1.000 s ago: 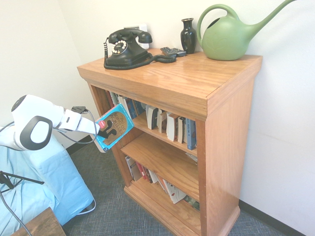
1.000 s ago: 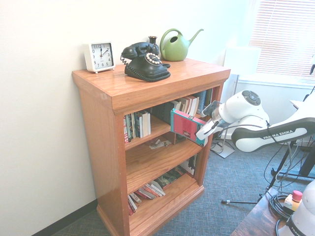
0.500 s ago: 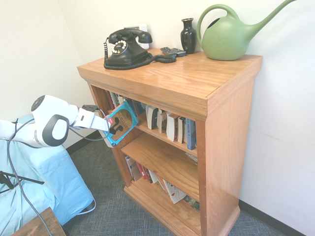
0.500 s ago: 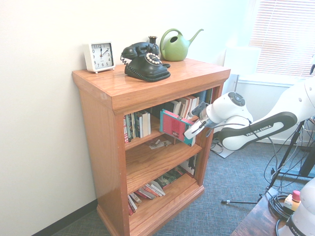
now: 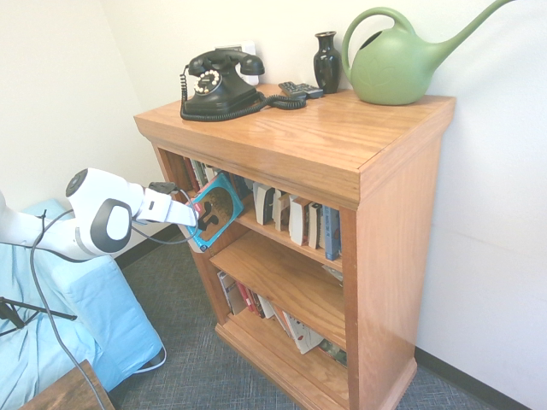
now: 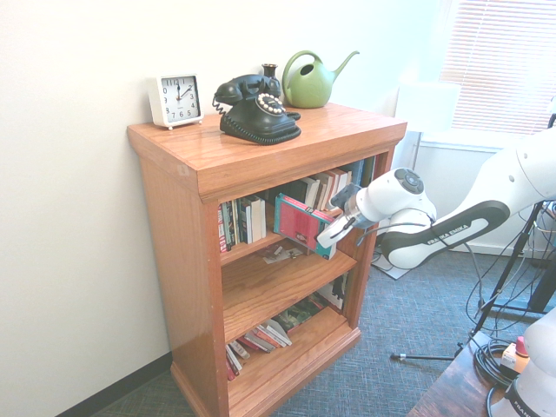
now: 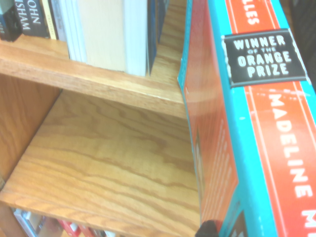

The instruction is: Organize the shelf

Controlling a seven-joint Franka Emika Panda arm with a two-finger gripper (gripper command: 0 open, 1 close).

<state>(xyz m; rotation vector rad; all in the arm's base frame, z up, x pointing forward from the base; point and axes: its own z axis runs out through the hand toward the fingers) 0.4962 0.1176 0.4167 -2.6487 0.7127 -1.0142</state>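
- Gripper (image 6: 324, 240) is closed on the blue-edged book (image 6: 298, 223); grip is at the spine side, and the spine faces the wrist camera.
- Shelf (image 6: 184, 278) stands against the wall. Held book is at its open front, around the height of the upper row, tilted. Can't tell if its leading edge is past the front plane.
- Step in hand, my read: put this book away. Target is a guess: the gap in the upper row between the left-hand books (image 6: 246, 221) and right-hand books (image 6: 325, 186), or the middle board (image 6: 282, 282).
- Square it up before going in: covers in line with the row, bottom edge level. At this tilt a corner would likely catch the board lip or a neighbour.
- Upper row: clear the upper board (image 7: 103, 84) first, then push straight in, slow. Keep off the side panel and the overhanging top.
- Neighbours look loose; a sideways nudge could topple them. Use them as light support, don't shove.
- Let go only once the bottom edge is seated and the book stands or leans stably, then back straight out.
- Keep wrist and cable low, away from the phone (image 5: 224, 85) on top.
- Judged progress: bottom books (image 5: 291, 329) lean unevenly, so probably more tidying after this one.
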